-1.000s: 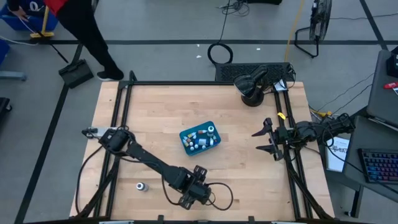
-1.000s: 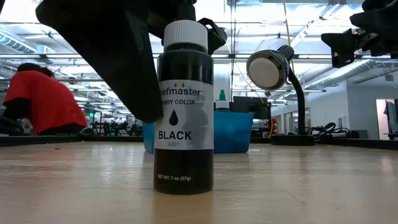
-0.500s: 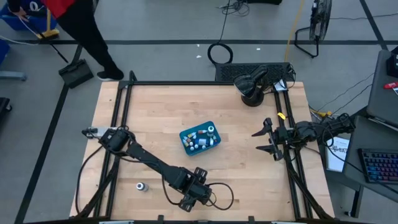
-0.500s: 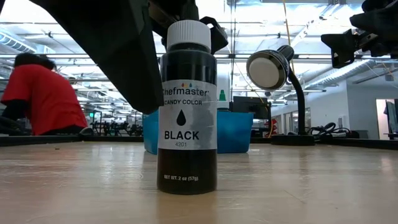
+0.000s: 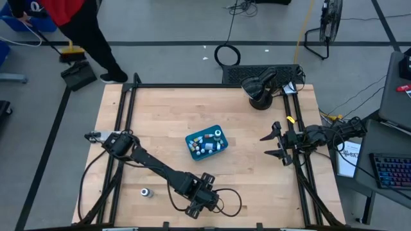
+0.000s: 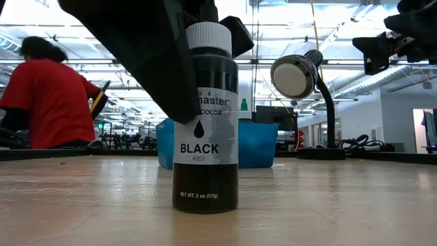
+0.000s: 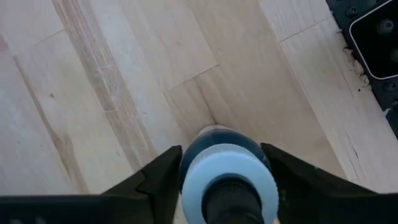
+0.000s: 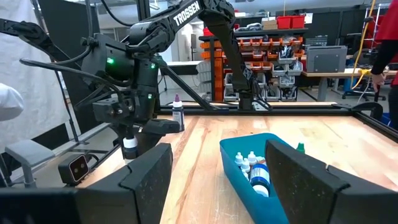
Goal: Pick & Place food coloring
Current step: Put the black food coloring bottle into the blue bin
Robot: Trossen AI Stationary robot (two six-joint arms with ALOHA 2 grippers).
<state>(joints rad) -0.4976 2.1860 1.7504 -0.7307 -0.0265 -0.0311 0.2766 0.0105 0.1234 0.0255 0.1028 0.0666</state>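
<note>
A black food coloring bottle [image 6: 205,147] with a white cap [image 7: 227,180] stands upright on the wood near the table's near edge. My left gripper [image 5: 200,204] comes down over it, with one finger on each side of the bottle [image 7: 224,138]. A teal tray [image 5: 188,140] at the table's middle holds several small bottles. One more small bottle [image 5: 146,191] stands alone near the near left corner, also seen from the right wrist [image 8: 178,115]. My right gripper [image 5: 273,144] waits open at the right edge, touching nothing. My left gripper is closing on the black bottle at the sides of its body [image 7: 186,149], just below the cap, not yet pinched between the two fingers [image 7: 158,177]. The fingers come from above, pointing down. The bottle stands upright with its base [image 6: 205,205] on the table.
A black desk lamp [image 5: 260,90] stands at the far right corner. Dark rails [image 5: 125,109] run along the table's left and right sides. A person in red [image 6: 48,96] moves on the floor beyond the far left corner. Bare wood lies between the tray and the near edge.
The black bottle shifted a little toward the table's right and still stands straight. The left gripper's nearer finger moved right across the bottle's label. The person in red swept the floor beyond the table. The right arm kept still.
</note>
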